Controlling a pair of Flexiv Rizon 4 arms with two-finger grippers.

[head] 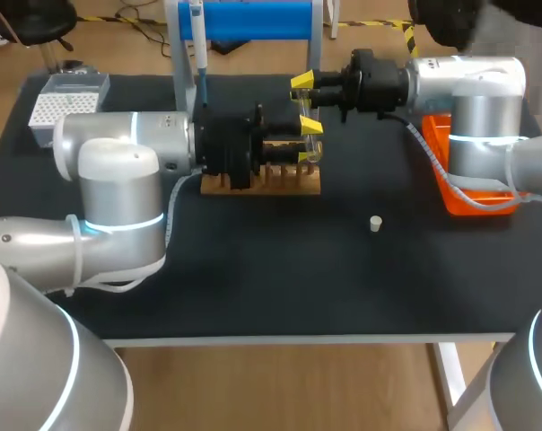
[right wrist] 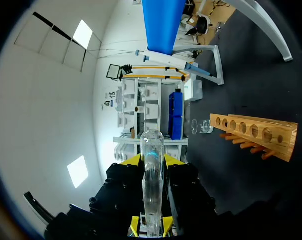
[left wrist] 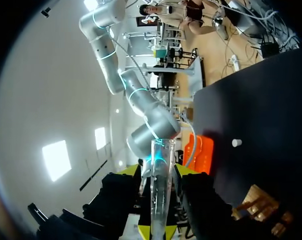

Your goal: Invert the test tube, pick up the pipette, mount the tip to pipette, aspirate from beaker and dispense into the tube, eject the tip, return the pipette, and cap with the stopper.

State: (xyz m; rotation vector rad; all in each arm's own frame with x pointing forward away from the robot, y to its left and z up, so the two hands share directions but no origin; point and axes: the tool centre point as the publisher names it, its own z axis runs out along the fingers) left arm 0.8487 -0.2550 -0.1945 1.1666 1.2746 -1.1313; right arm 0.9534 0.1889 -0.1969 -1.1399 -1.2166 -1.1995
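A clear glass test tube (head: 314, 139) hangs above the wooden rack (head: 262, 182), gripped by my right arm. My right gripper (head: 304, 91) comes in from the right and is shut on the tube's upper part; in its wrist view the tube (right wrist: 152, 180) stands between the yellow tips of that gripper (right wrist: 151, 227). My left gripper (head: 305, 144) reaches in from the left just below it. Its tips are on both sides of the tube (left wrist: 160, 185), but this gripper (left wrist: 157, 231) is still closing and not yet shut on it. The pipette (head: 197, 45) hangs on the blue stand. The white stopper (head: 375, 223) lies on the mat.
A white tip box (head: 69, 99) sits at the back left and an orange tray (head: 459, 184) at the right under my right arm. A small glass beaker (right wrist: 201, 127) stands beyond the rack (right wrist: 256, 132).
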